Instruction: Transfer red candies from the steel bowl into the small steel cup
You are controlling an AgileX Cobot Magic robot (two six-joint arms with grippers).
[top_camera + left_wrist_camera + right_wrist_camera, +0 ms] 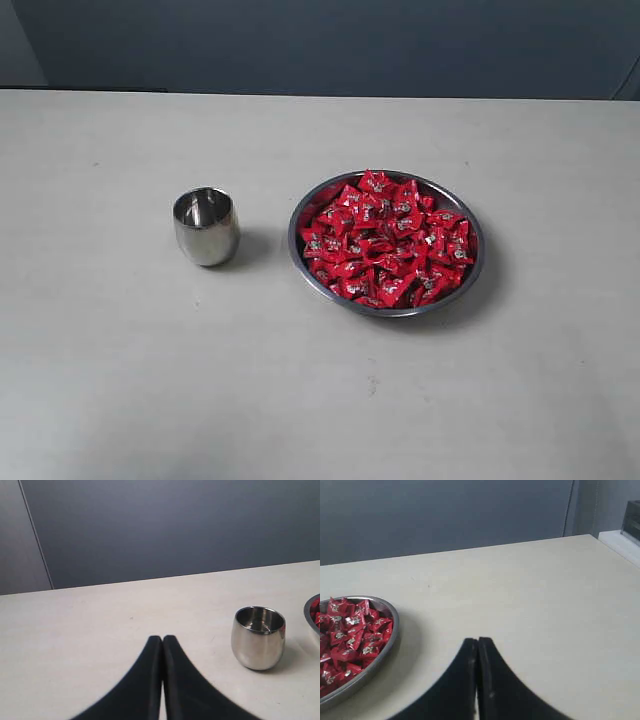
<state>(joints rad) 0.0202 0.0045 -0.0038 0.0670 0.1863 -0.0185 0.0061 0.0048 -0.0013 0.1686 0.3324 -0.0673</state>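
A heap of red candies (385, 238) fills the wide steel bowl (300, 218) right of the table's middle. The small steel cup (206, 226) stands upright to its left, with no candy visible inside. Neither arm shows in the exterior view. In the left wrist view my left gripper (162, 639) is shut with nothing between its black fingers, well above the bare table, and the cup (258, 637) stands apart from it. My right gripper (477, 641) is also shut and holds nothing, with the bowl (390, 640) and its candies (350, 640) off to one side.
The pale table (120, 380) runs to a dark grey wall (330, 45) at the back. A table edge and a lighter ledge (620, 542) show in the right wrist view.
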